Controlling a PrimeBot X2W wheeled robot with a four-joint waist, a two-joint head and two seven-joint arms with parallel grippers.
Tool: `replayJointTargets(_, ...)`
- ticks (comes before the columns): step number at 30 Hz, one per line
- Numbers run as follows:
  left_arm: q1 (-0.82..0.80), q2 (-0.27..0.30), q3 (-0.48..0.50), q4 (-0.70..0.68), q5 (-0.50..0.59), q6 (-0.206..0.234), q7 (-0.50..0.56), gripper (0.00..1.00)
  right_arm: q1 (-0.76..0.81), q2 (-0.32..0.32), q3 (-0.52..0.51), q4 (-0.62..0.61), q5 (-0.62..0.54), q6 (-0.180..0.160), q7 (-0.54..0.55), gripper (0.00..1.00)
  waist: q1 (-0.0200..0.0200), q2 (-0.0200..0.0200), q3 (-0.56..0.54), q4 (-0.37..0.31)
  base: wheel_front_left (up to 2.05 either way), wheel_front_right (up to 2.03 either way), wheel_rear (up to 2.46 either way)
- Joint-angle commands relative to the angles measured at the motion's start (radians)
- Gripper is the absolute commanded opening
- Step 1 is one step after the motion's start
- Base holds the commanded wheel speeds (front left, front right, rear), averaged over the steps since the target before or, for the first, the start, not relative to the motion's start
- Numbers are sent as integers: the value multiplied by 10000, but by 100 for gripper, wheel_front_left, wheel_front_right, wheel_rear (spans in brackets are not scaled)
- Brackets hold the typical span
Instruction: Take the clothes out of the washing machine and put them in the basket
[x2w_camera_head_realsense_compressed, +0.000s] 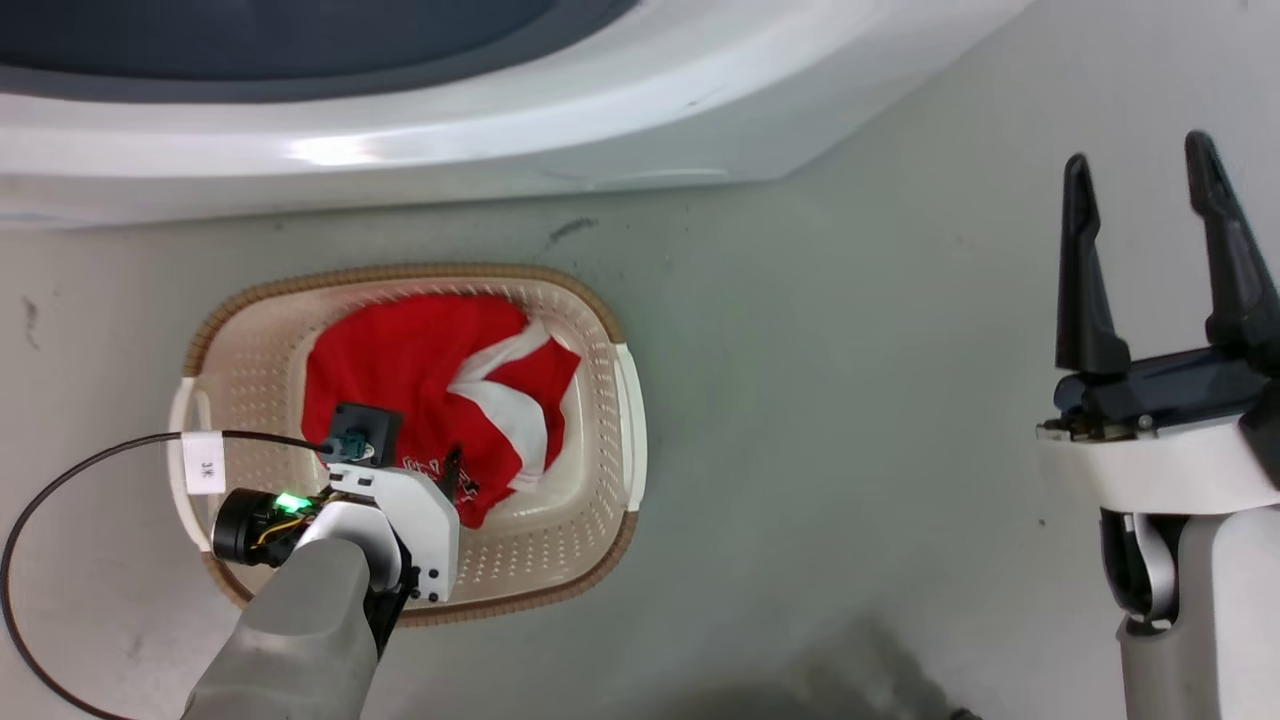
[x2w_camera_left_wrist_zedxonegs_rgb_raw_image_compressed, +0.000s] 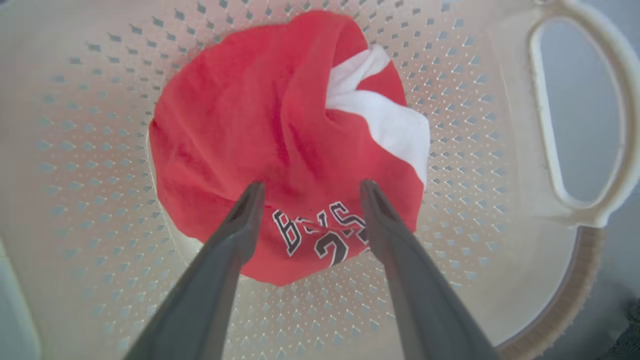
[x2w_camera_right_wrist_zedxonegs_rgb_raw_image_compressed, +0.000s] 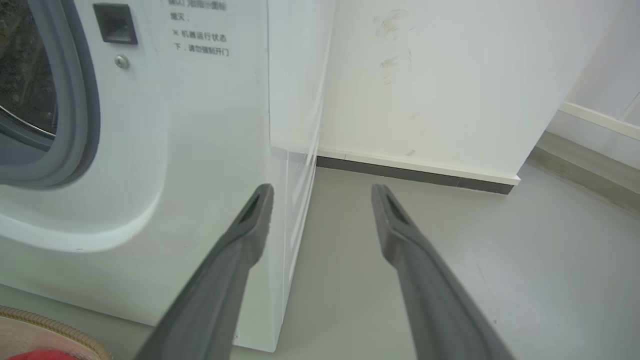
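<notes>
A smooth pale grey floor (x2w_camera_right_wrist_zedxonegs_rgb_raw_image_compressed: 450, 240) meets a white wall (x2w_camera_right_wrist_zedxonegs_rgb_raw_image_compressed: 425, 75) with a dark skirting strip (x2w_camera_right_wrist_zedxonegs_rgb_raw_image_compressed: 410, 175) and faint scuffs (x2w_camera_right_wrist_zedxonegs_rgb_raw_image_compressed: 392, 30).

Left forearm (x2w_camera_head_realsense_compressed: 300, 630), grey, rises from the lower left of the head view; its white wrist housing (x2w_camera_head_realsense_compressed: 425, 525) tips forward and down; a green light (x2w_camera_head_realsense_compressed: 290, 501) glows beside it, and a black cable (x2w_camera_head_realsense_compressed: 60, 490) loops out from the wrist camera. Left gripper (x2w_camera_left_wrist_zedxonegs_rgb_raw_image_compressed: 310, 187): two dark fingers parted, pointing downward. Right gripper (x2w_camera_head_realsense_compressed: 1138, 160): fingers upright in the head view, spread wide, nothing between them; right forearm (x2w_camera_head_realsense_compressed: 1200, 620), pale, stands at the lower right.
</notes>
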Motion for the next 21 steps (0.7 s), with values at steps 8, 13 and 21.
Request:
replayJointTargets(8,857,166,565,-1511,-127,500,-462,100,711,9,2,336,-178,-9,-19,100,-1,0,-1886,514,0,0,0)
replayJointTargets(13,1887,346,1293,-3401,157,960,-448,100,1084,9,37,464,-209,-11,-19,100,-1,0,-2675,690,0,0,0)
replayJointTargets(21,3642,255,2804,-6372,1092,1718,-451,100,1723,9,0,639,-253,-9,-18,100,-1,0,-3847,951,0,0,0)
